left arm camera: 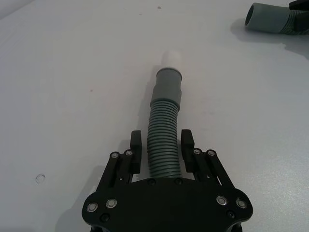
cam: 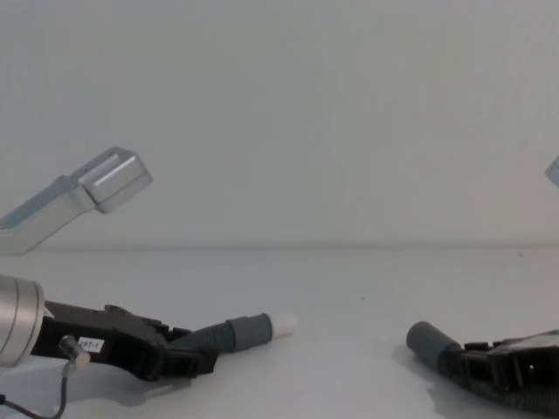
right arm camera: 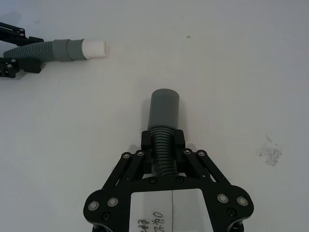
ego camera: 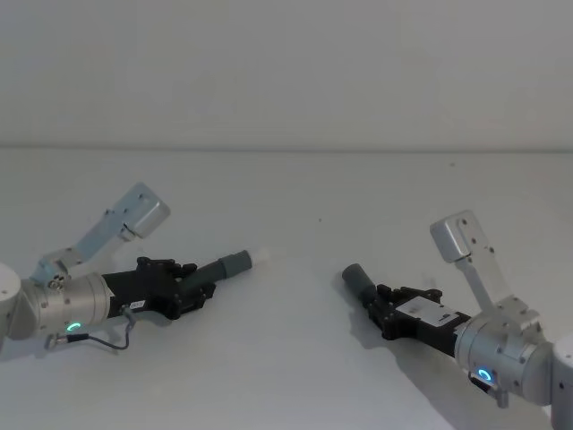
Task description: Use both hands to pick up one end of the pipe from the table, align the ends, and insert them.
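Pipe [left arm camera: 164,125] looks light and floppy to us, so we grip near each end: left pincer [left arm camera: 162,141] closing behind white-tipped cuff [left arm camera: 167,82], right pincer [right arm camera: 162,141] clamped behind plain cuff [right arm camera: 165,108].

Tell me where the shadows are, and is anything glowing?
Head view: a soft shadow lies on the table beside the right hand, and a teal light glows behind it. Left wrist view: the plain grey end casts a faint shadow beside it, and the left hand darkens the table under it.
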You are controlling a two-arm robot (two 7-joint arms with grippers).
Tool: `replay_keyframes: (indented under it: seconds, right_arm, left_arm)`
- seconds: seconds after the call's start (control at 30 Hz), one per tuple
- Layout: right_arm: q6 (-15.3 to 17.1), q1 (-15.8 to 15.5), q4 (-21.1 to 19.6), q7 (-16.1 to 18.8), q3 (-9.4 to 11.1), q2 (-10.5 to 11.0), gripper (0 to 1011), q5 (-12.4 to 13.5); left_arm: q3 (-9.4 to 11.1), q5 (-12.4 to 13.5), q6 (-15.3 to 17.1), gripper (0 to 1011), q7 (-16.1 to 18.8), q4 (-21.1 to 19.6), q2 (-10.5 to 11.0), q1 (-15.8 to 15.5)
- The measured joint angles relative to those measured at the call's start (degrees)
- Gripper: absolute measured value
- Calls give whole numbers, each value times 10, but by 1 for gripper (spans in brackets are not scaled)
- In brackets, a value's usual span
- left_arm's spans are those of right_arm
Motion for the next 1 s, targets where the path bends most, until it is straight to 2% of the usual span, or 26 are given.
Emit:
replay_keyframes:
  seconds: [0.6, 1.0]
  right_arm:
    - [0, 0, 0, 0, 0, 0, 253, 0]
    - [0, 0, 0, 0, 0, 0, 253, 0]
  left_arm:
    - [0, 0, 0, 355, 0, 0, 0, 0]
    - [0, 0, 0, 331, 0, 0, 0, 0]
